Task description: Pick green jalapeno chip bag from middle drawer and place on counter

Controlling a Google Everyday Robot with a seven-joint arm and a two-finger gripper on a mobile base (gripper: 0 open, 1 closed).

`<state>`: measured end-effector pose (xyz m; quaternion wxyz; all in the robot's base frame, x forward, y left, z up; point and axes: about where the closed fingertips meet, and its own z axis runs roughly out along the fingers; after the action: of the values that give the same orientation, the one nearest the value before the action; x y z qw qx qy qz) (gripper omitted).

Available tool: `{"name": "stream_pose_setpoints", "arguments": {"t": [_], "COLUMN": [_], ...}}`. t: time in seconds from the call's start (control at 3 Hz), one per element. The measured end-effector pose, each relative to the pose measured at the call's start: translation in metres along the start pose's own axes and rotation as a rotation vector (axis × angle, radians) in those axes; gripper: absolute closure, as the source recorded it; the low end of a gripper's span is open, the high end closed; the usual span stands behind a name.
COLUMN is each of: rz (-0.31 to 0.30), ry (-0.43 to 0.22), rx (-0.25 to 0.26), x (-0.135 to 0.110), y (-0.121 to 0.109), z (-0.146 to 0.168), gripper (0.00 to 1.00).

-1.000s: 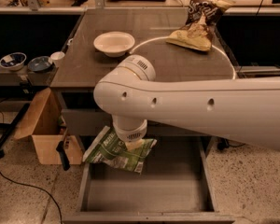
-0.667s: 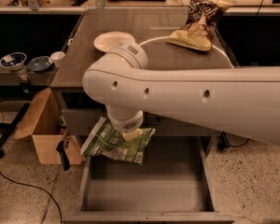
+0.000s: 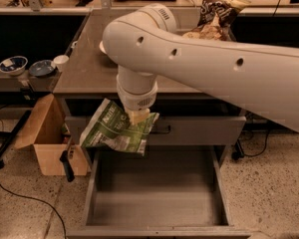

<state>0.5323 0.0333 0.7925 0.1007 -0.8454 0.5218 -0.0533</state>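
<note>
My gripper [image 3: 137,116] hangs under the big white arm and is shut on the green jalapeno chip bag [image 3: 114,129]. The crinkled green bag with white lettering dangles in the air, in front of the upper drawer front and above the back left corner of the middle drawer [image 3: 159,203]. That drawer is pulled out, and its grey floor is bare. The counter [image 3: 87,68] is behind and above the bag; the arm hides much of it.
A brown-and-tan chip bag [image 3: 214,11] stands at the counter's back right. An open cardboard box [image 3: 47,141] sits on the floor left of the drawer. Two bowls [image 3: 12,64] and a cup sit on a low shelf at the left.
The arm has lifted the green bag up and out of the drawer, to drawer-front height. The arm now covers the white bowl on the counter.
</note>
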Motion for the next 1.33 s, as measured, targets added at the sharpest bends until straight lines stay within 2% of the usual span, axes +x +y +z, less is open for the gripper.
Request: {"name": "stream_pose_setpoints", "arguments": {"t": [0.33, 0.67, 1.0, 1.33], "rz": [-0.032, -0.032, -0.045, -0.071], "ry": [0.012, 0.012, 0.004, -0.016], "rx": [-0.002, -0.002, 0.035, 0.113], "x": [0.0, 0.0, 0.003, 0.014], "y": [0.002, 0.002, -0.002, -0.009], "z": [0.002, 0.002, -0.023, -0.07], "gripper": [1.0, 1.0, 1.0, 1.0]}}
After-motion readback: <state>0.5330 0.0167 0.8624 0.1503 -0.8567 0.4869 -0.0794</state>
